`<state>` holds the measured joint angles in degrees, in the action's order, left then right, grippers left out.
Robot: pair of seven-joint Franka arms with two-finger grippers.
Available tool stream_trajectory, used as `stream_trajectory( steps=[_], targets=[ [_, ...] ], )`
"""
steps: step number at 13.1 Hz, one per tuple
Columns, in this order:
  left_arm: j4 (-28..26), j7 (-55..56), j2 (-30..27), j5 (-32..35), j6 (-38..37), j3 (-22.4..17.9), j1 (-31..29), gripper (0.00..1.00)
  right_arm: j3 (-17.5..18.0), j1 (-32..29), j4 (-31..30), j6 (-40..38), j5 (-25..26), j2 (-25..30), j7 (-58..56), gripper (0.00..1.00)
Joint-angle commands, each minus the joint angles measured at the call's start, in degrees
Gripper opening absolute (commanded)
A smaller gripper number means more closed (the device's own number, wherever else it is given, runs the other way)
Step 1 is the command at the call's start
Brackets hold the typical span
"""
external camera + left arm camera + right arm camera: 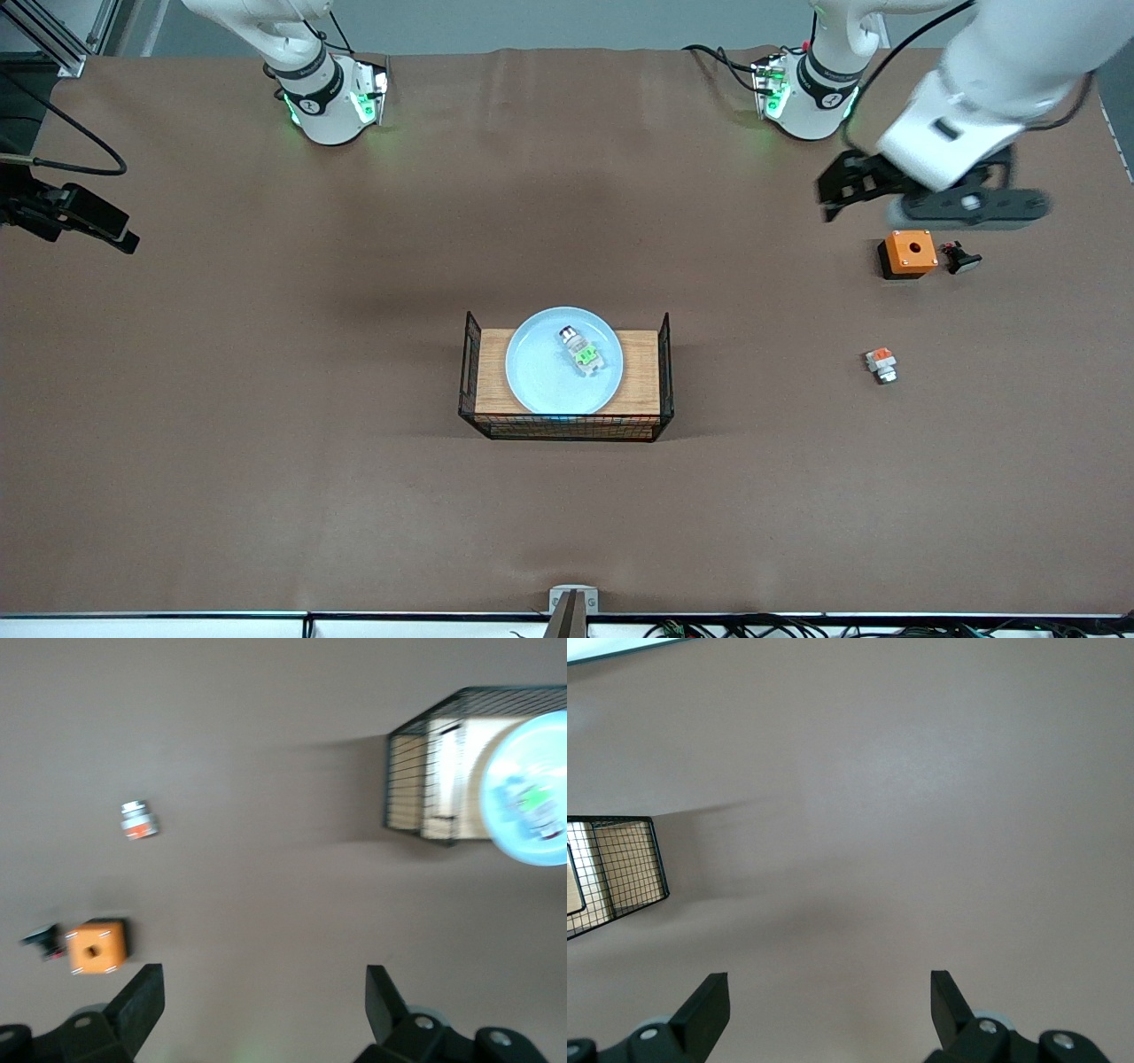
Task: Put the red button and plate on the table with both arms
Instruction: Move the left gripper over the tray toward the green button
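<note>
The pale blue plate [542, 377] lies on the wood-topped wire rack [640, 372] in the middle of the brown table [266, 425]. The grey button [580, 351], with its green block, lies in the plate. Both also show blurred in the left wrist view: the plate [509, 828] and the button [532, 806]. My left gripper [828, 195] [266, 973] is open and empty over bare table beside the orange box. My right gripper [829, 979] is open and empty over bare table toward the right arm's end; it shows as a black shape in the front view [97, 226].
An orange square box with a hole [908, 252] [96, 947] and a small black part [961, 259] [42, 939] lie toward the left arm's end. A tiny part with an orange-red block [881, 364] [139, 819] lies nearer the front camera. The rack's wire end shows in the right wrist view [616, 870].
</note>
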<state>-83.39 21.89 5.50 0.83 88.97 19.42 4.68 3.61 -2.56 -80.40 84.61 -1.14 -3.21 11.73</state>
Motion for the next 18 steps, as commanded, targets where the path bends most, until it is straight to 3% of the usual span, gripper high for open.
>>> stream_trajectory(
  steps=[1,4,6,8,10,13,15,17,18],
  targets=[
    [6.04,5.16,8.1,0.4,4.16,0.53,5.49,1.0,0.78,-0.17,0.42,-0.15,0.0,-0.21,0.04,1.0],
    [7.53,13.15,13.9,0.58,13.75,0.0,12.35,1.0,0.78,1.14,0.42,0.2,-0.09,-0.3,0.13,1.0],
    [11.38,24.79,19.78,3.46,16.4,-0.78,18.05,1.0,0.78,1.41,0.42,0.81,-0.44,-0.39,0.05,1.0],
    [12.55,36.06,24.1,4.71,23.66,-3.15,22.98,1.0,0.78,2.02,0.34,0.47,-0.35,-0.39,0.04,1.0],
    [12.55,43.55,27.35,4.71,28.87,-8.32,28.69,1.0,0.78,5.0,0.34,-0.5,0.78,-0.3,0.39,0.98],
    [12.63,47.88,30.79,4.62,29.42,-17.37,36.69,1.0,0.87,8.43,0.34,-1.21,1.23,-0.22,7.49,0.98],
    [12.63,52.0,32.54,4.54,29.59,-18.45,37.33,0.98,0.87,12.64,0.34,-1.29,3.41,-0.3,13.19,0.98],
    [12.63,57.45,33.52,4.54,31.43,-18.46,37.16,0.94,0.87,18.61,-0.36,-2.34,11.05,-0.48,17.08,0.98],
    [12.63,58.69,33.69,4.54,31.44,-18.54,37.16,0.89,0.87,19.42,-0.37,-2.17,10.03,-0.83,18.92,0.96]
  ],
)
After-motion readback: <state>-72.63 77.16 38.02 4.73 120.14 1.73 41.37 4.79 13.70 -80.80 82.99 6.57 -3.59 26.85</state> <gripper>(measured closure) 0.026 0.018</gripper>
